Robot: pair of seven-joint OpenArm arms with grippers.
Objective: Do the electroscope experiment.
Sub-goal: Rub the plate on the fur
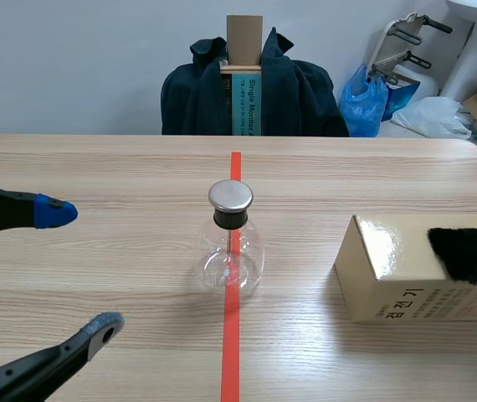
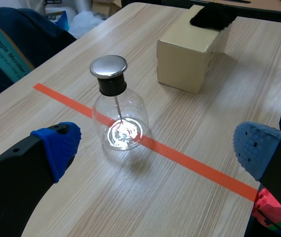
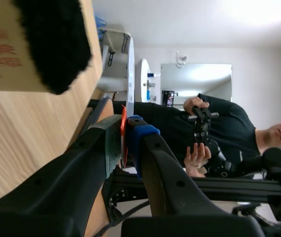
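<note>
Electroscope (image 1: 231, 243) stands upright mid-table on the orange-red tape line (image 1: 231, 360), a clear glass flask with a black stopper and a round metal cap (image 1: 230, 195) on top. Nothing is touching it. From the left wrist view a thin rod runs down from the stopper into the flask (image 2: 118, 108), but glare at the bottom hides the leaves, so I cannot tell if they hang together or spread. Left claw (image 1: 79, 268) is spread wide and holds nothing, its blue pads well apart, and it sits near the flask on the robot's left side; the flask lies ahead of it, between the lines of its two fingers but not between the pads (image 2: 56, 145). Right claw (image 3: 124, 133) does not show in the scene view. In its own view it is closed on a thin pale strip (image 3: 130, 74), red near the pads and seen edge-on. The strip points past the black fur pad (image 3: 56, 44) lying on top of the cardboard box (image 1: 406, 280); the two do not touch. The box sits on the robot's right, well apart from the flask. A person (image 3: 219, 143) is seen beyond the right claw, hands raised around a small device. Judged progress is early: the strip is picked up, probably for rubbing on the fur. Left to do, by my reading, are charging the strip, carrying it across to the metal cap, and watching the leaves.
</note>
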